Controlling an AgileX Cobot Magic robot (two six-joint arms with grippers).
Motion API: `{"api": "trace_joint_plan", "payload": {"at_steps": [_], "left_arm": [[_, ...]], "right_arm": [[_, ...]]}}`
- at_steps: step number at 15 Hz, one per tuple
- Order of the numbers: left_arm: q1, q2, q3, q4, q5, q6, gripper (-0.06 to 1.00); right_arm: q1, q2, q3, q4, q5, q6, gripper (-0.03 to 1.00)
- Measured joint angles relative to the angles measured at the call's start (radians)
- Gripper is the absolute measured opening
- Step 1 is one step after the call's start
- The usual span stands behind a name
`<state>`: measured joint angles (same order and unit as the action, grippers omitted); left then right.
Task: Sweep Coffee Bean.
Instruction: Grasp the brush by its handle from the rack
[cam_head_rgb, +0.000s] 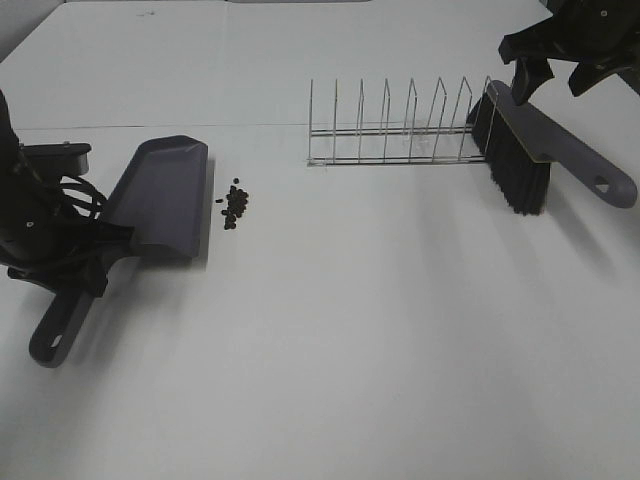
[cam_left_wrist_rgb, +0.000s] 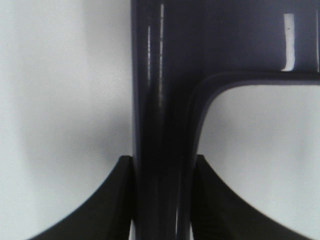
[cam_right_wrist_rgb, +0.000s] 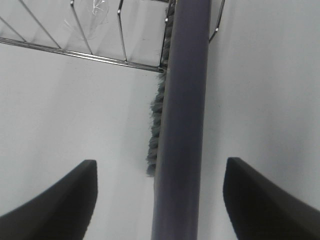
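Left end effector (cam_head_rgb: 88, 262) is clamped on the dustpan (cam_head_rgb: 165, 195) where its handle (cam_head_rgb: 58, 328) meets the pan. The left wrist view shows both dark fingers (cam_left_wrist_rgb: 117, 200) pressed against the sides of the handle's stem. The pan lies flat on the white counter (cam_head_rgb: 350, 360) at the left, with its open blade edge facing right.

The coffee beans (cam_head_rgb: 235, 205) sit in a small, tight cluster on the counter just beside that blade edge, close to it but not on the pan.

Right end effector (cam_head_rgb: 553, 80) hangs over the brush (cam_head_rgb: 545, 140) at the far right with its fingers spread wide. In the right wrist view they stand well clear on either side of the brush's grey back, touching nothing.

The brush rests bristles (cam_head_rgb: 517, 170) down at the right end of a wire rack (cam_head_rgb: 400, 130) — its handle points away from the rack, toward the counter's right edge. Brush and beans are well apart, with the rack lying between them.
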<state>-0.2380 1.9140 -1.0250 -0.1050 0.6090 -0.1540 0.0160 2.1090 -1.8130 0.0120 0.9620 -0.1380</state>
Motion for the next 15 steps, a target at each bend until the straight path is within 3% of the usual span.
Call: {"api": "trace_joint_plan", "payload": {"at_steps": [3,9,12,15], "left_arm": [[0.000,0.000,0.000,0.000,0.000,0.000,0.26],[0.000,0.000,0.000,0.000,0.009,0.000,0.26],[0.000,0.000,0.000,0.000,0.009,0.000,0.26],[0.000,0.000,0.000,0.000,0.009,0.000,0.26]], "right_arm": [[0.000,0.093,-0.078,-0.022,0.012,-0.006,0.58],[-0.001,0.181,-0.092,-0.077,-0.036,-0.006,0.58],[-0.001,0.200,-0.101,-0.086,-0.089,-0.006,0.50],[-0.001,0.234,-0.111,-0.086,-0.113,0.024,0.49]]}}
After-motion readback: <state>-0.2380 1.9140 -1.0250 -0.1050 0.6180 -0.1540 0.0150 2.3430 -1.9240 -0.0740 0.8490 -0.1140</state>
